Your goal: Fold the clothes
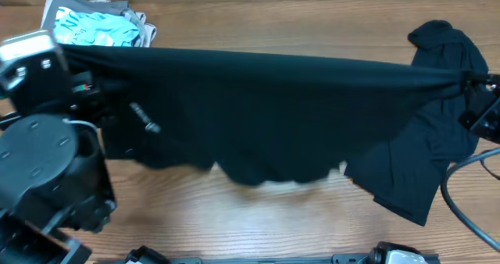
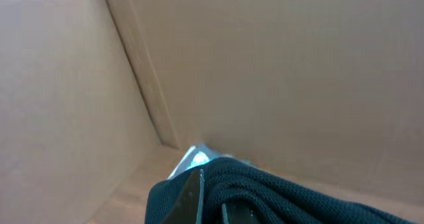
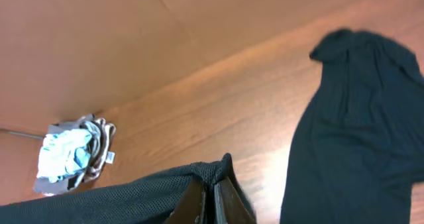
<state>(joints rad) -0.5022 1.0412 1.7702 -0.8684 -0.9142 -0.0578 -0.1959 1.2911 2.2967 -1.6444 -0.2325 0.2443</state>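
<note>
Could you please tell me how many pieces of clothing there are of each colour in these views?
Black: 2, the stretched black garment and the black garment lying at the right
Grey and turquoise: at least 2, in the clothing bundle
Total: at least 4
</note>
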